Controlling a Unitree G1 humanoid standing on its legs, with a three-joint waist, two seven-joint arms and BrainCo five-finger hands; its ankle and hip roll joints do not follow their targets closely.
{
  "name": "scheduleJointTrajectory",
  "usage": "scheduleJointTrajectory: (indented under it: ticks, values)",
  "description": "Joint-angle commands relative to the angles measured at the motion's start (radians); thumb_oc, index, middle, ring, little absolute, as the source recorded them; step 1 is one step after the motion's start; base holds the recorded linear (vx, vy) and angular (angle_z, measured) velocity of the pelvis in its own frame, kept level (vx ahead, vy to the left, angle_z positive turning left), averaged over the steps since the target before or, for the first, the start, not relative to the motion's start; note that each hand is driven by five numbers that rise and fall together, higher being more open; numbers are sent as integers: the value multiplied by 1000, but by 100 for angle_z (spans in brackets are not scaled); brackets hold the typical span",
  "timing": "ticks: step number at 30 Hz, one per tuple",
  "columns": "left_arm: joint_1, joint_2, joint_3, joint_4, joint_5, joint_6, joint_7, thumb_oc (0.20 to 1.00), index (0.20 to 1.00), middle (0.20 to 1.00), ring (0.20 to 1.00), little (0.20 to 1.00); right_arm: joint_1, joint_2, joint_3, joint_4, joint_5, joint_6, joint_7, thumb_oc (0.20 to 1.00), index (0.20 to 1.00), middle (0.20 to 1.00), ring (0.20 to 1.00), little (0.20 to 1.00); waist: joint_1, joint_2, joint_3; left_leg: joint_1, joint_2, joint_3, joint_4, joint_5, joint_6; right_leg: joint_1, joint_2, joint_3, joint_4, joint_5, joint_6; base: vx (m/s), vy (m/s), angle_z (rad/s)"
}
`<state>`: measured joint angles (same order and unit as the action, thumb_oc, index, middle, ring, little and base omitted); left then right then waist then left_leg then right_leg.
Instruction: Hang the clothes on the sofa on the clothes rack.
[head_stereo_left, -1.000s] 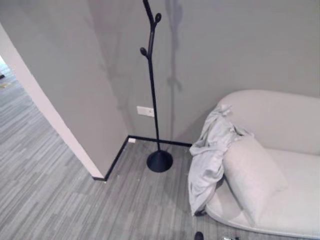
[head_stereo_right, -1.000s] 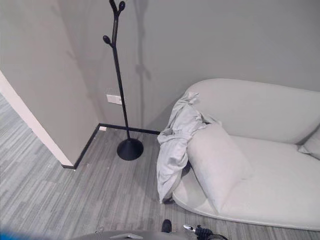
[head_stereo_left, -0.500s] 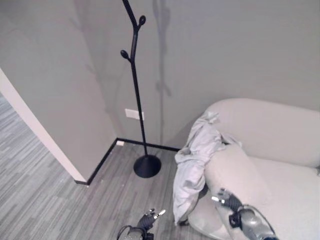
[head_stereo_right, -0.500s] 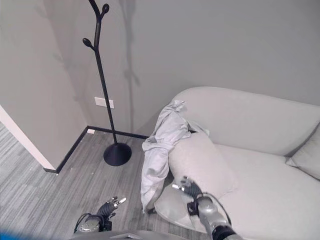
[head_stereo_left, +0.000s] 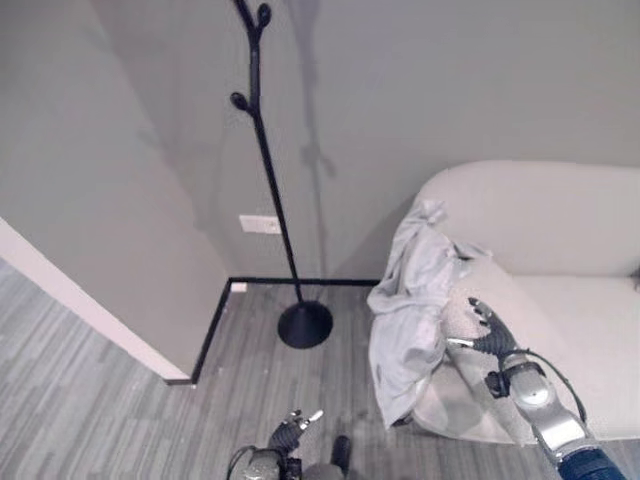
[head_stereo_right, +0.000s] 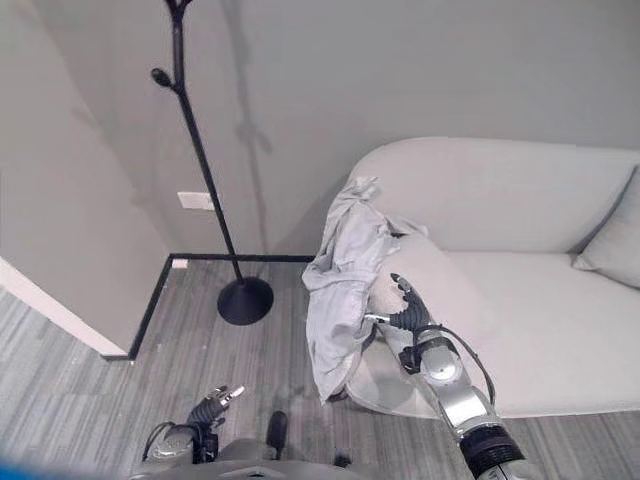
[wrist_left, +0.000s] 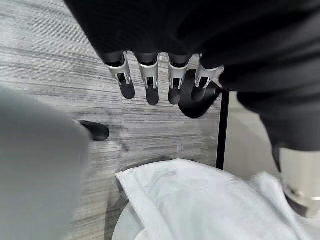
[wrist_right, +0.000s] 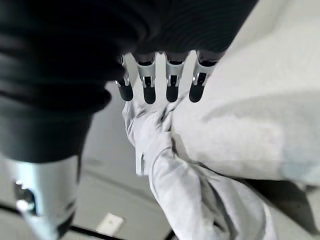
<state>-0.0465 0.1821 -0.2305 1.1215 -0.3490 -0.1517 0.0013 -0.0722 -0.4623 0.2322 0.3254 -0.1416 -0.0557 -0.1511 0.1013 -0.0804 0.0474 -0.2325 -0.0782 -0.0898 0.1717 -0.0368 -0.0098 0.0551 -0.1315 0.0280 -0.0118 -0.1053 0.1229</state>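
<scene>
My right hand (head_stereo_right: 410, 312) has come up since half a second ago, now beside the clothes (head_stereo_right: 345, 270) draped on the sofa (head_stereo_right: 560, 330). Rack (head_stereo_left: 265, 170) stands left. Left wrist view: left hand (wrist_left: 160, 80) fingers straight, holding nothing. Right wrist view: fingers straight, empty, near the cloth.

Rack (head_stereo_left: 262, 170) top: cut off by the upper edge.
Sofa (head_stereo_right: 560, 240) right end: past the frame.
Cushion (head_stereo_right: 445, 290) left side: in view, against the shirt (head_stereo_right: 340, 280).
</scene>
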Motion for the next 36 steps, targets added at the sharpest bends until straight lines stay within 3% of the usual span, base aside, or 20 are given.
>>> scheduleJointTrajectory:
  ticks: [1,4,8,11,17,24,31,36]
  values:
    - [39,-2,2,32,-14,-33,39,1000,1000,1000,1000,1000,-35,-37,3,-31,-186,-20,-64,1000,1000,1000,1000,1000,34,36,-67,114,80,-51,-259,115,-37,49,-6,19,-38,43,45,72,76,-28]
    - [38,3,42,59,-24,-40,52,1000,1000,1000,1000,1000,-65,-63,20,-17,-254,-12,-76,1000,1000,1000,1000,1000,49,30,-67,113,81,-47,-259,112,-30,41,-13,22,-52,62,52,43,67,-8]
    - [55,34,109,101,-3,-54,61,1000,1000,1000,1000,1000,-134,-172,98,38,-487,1,-95,1000,1000,1000,1000,1000,92,9,-56,103,81,-59,-259,94,-28,31,-17,2,-75,70,57,69,25,4]
    - [60,44,126,121,5,-64,74,1000,1000,1000,1000,1000,-173,-197,146,97,-520,-3,-108,1000,1000,1000,1000,1000,110,2,-49,84,84,-72,-259,95,-31,16,-10,-11,-75,69,56,18,-10,11]
    - [63,48,128,138,15,-71,96,1000,1000,1000,1000,1000,-252,-193,262,286,-584,23,-122,1000,1000,1000,1000,1000,146,-8,-26,47,85,-103,-259,106,-39,-2,5,-35,-75,65,53,-3,-23,23]
    - [48,49,80,118,44,-86,137,1000,1000,1000,1000,1000,-292,-124,309,460,-526,32,-192,1000,1000,1000,1000,1000,174,-3,7,8,78,-137,-259,123,-45,-21,14,-65,-75,64,50,-14,-19,16]
    - [26,50,33,110,128,-94,190,1000,1000,1000,1000,1000,-296,-115,308,387,-579,41,-268,1000,1000,1000,1000,1000,187,0,14,-18,68,-162,-259,129,-49,-35,15,-93,-75,60,51,12,-2,17]
    - [19,46,13,115,187,-90,208,1000,1000,1000,1000,1000,-269,-144,317,286,-682,52,-266,1000,1000,1000,1000,1000,184,1,17,-26,64,-175,-259,129,-53,-36,13,-112,-75,55,51,14,-6,10]
